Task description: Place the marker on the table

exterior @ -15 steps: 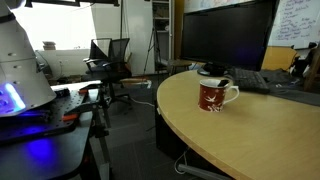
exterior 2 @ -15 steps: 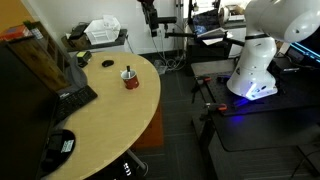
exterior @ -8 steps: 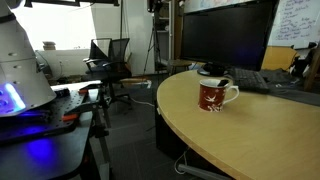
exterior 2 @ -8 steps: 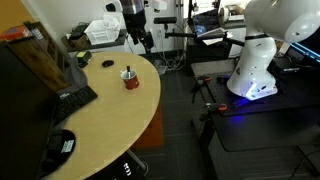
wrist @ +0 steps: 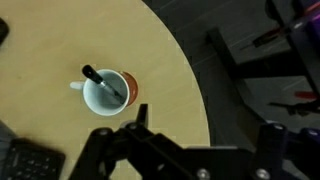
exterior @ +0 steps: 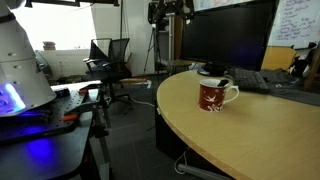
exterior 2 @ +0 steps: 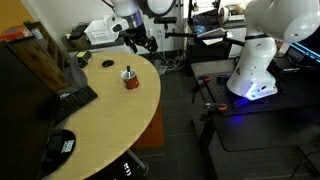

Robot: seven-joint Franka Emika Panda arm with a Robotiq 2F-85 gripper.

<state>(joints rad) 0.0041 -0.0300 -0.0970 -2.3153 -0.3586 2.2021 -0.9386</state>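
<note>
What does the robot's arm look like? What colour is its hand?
The arm is smooth, round and white. It grows from a chunky white base that glows blue at the bottom. Its gripper is black, with two thick jaws made of jointed bars.

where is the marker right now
In the wrist view, the marker leans inside the red mug on the table, close to its curved edge.

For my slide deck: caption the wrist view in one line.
Open gripper hovers above the table, the marker standing in the red mug.
</note>
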